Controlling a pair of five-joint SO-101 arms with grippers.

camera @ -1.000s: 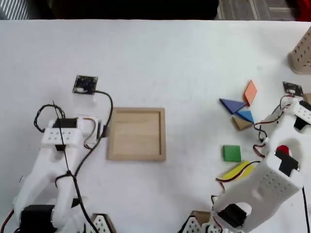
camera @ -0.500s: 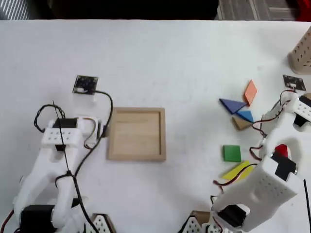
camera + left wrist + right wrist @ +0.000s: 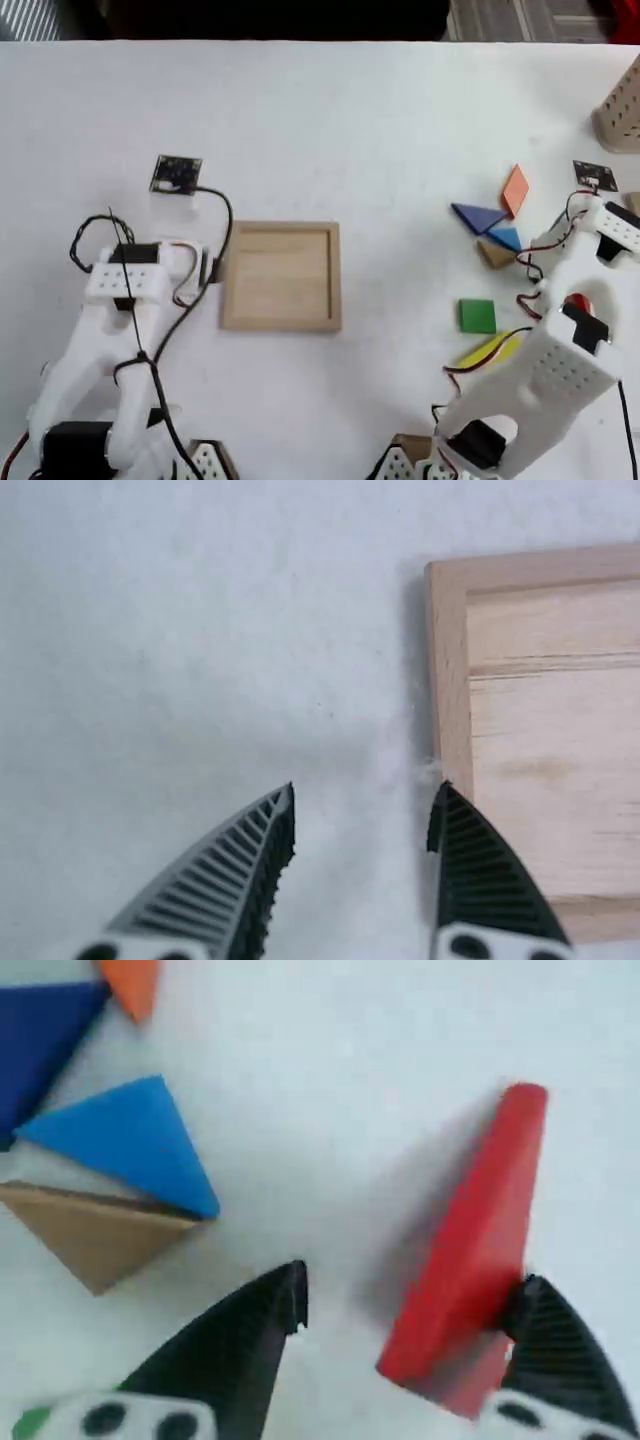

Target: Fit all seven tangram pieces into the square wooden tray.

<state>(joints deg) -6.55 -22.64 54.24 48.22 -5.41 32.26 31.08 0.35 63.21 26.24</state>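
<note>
right arm (image 3: pixel 545 385) edged slightly farther across the table, its cables (image 3: pixel 545 245) and small board (image 3: pixel 596 176) shifting along

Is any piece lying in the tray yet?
No, the tray is bare wood inside, and pieces such as the green square lie on the table apart from it.

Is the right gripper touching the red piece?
Touching. The right wrist view shows the red piece tilted on its edge, leaning against one finger of the open right gripper; the other finger stands clear of it.
</note>
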